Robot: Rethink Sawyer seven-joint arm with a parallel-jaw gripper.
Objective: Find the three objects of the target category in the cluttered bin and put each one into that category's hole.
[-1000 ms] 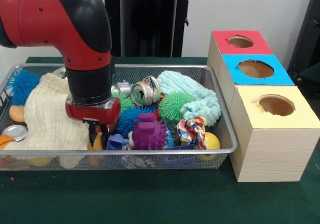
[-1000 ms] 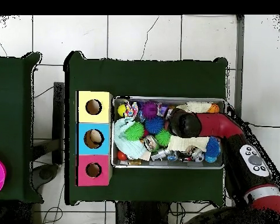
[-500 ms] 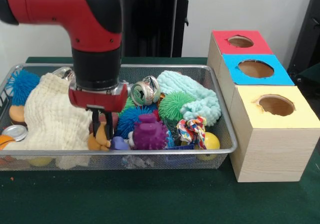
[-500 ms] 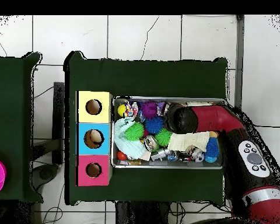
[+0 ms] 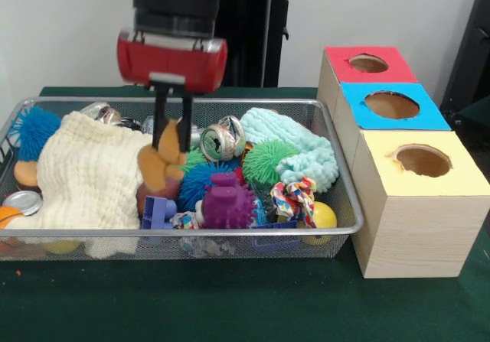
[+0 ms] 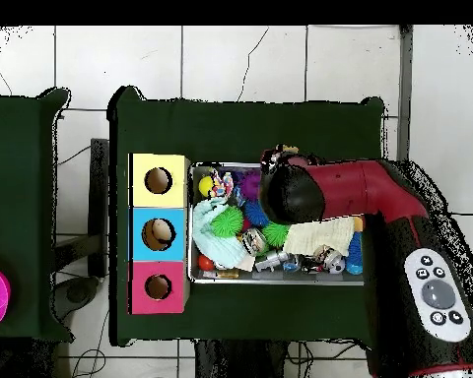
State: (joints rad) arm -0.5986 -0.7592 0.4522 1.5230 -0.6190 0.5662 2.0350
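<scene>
The claw (image 5: 170,139) is clamped on a tan plush toy (image 5: 162,161), holding it up above the bin (image 5: 337,175) contents. Just below it lie a blue block (image 5: 158,210) and a purple spiky ball (image 5: 228,202); a cream cloth (image 5: 83,175) sits to its picture-left. The three boxes (image 5: 409,177) stand well off to its picture-right, beside the bin

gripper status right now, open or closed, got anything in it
Gripper: closed on a small orange-brown soft toy, lifted clear above the cluttered bin.
</scene>
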